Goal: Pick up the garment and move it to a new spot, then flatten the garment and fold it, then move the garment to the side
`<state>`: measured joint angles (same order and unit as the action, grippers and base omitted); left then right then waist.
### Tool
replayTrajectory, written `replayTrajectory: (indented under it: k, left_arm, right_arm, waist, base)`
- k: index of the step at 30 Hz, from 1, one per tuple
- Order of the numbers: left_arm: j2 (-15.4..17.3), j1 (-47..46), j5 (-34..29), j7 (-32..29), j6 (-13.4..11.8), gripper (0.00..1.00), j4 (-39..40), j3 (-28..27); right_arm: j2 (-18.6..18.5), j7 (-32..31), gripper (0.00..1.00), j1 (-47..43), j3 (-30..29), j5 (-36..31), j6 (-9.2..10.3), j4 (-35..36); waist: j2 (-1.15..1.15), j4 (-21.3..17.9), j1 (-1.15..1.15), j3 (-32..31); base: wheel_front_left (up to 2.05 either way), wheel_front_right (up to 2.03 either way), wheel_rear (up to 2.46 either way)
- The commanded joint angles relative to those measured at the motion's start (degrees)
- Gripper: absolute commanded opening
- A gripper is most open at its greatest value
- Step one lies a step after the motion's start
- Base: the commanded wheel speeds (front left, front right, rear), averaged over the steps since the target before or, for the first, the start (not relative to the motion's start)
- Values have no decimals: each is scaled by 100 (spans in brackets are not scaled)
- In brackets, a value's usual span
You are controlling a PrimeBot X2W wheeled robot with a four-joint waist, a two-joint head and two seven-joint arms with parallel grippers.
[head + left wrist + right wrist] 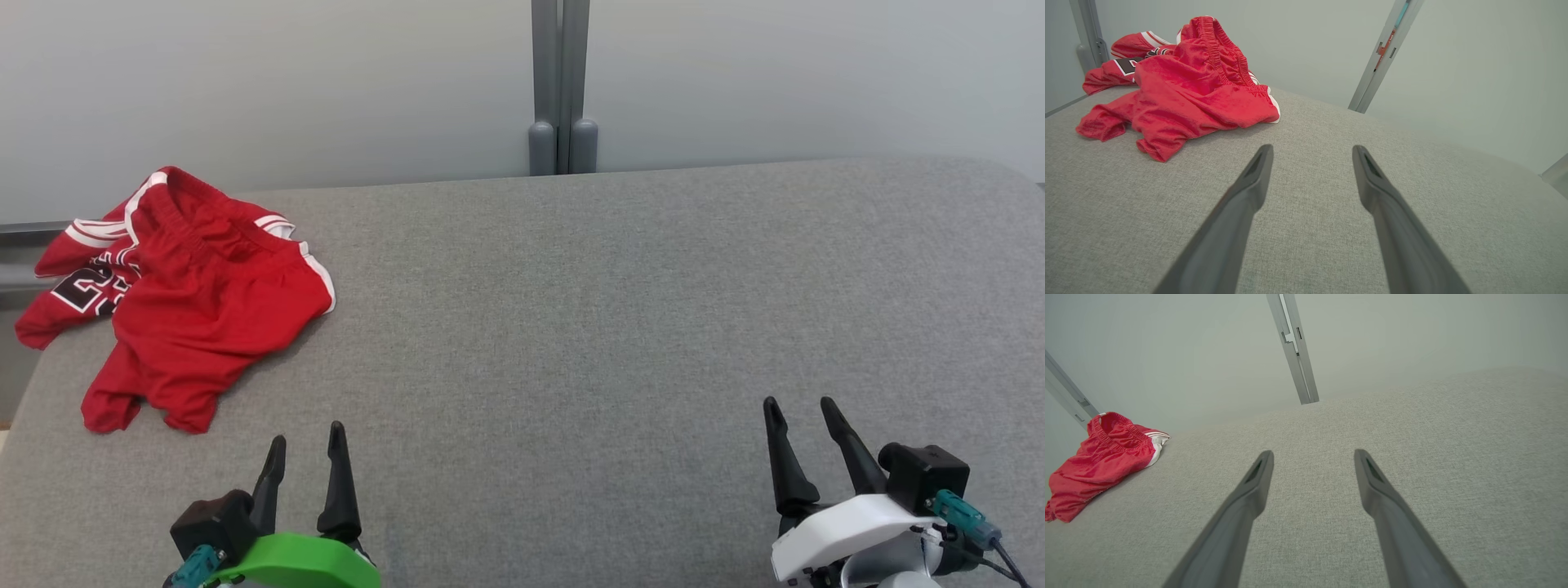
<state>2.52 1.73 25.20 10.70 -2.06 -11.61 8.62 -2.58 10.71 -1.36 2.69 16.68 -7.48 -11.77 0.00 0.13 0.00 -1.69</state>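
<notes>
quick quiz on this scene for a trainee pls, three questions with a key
1. True or false: the red garment lies flat and folded on the grey surface.
2. Which is nearer the garment: A, the left gripper, or B, the right gripper?
3. Fill in: both grippers' jaws stand ____.
Key: 1 false, it lies crumpled; 2 A; 3 open.
</notes>
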Motion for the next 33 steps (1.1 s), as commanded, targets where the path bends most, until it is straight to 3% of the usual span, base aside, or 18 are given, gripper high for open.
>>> replayTrajectory:
  k: [1, 33]
  left_arm:
    - [44, 29, -128, 66, -39, 100, 27, 8]
    - [51, 131, -1062, 415, -220, 100, -299, 77]
  right_arm:
    - [-32, 62, 100, -30, 19, -169, -1, 43]
    - [-40, 413, 100, -139, 130, -1376, -1, 123]
  waist:
    - [0, 3, 0, -3]
    - [0, 10, 0, -76]
  base:
    - [0, 0, 0]
    - [0, 0, 0]
